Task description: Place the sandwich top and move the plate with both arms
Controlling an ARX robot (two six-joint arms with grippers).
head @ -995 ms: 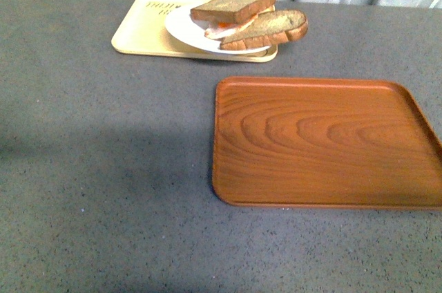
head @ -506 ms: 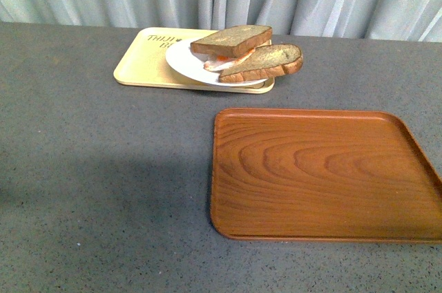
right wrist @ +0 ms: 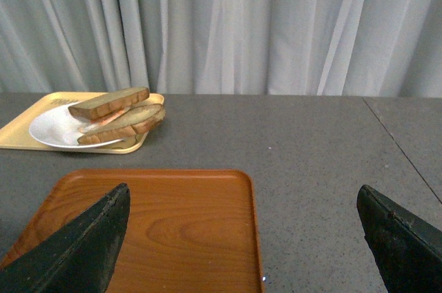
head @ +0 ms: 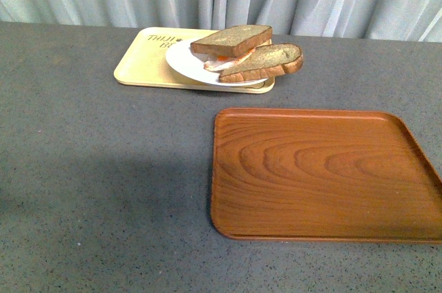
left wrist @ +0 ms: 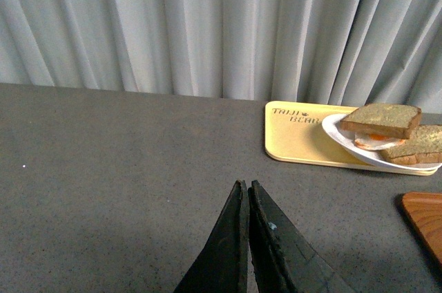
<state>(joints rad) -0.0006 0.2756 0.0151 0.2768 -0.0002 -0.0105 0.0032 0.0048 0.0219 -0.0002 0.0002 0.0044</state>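
While neither arm shows in the front view, the sandwich top (head: pixel 232 40) sits far across the table at about 12 o'clock, resting tilted on the fried egg (head: pixel 219 62) and the rounded bread slice (head: pixel 263 63), all on the plate (head: pixel 181 57), which lies on the yellow tray (head: pixel 138 65). Long axis of the top: roughly 9 to 3 o'clock. Left gripper (left wrist: pixel 247 196): fingers pressed together, holding nothing; stack at its 2 o'clock. Right gripper (right wrist: pixel 242 238): spread wide, empty; stack at its 10 o'clock, beyond the wooden tray (right wrist: pixel 159 224). Neither arm looks clearly nearer; both stand well apart from the plate.
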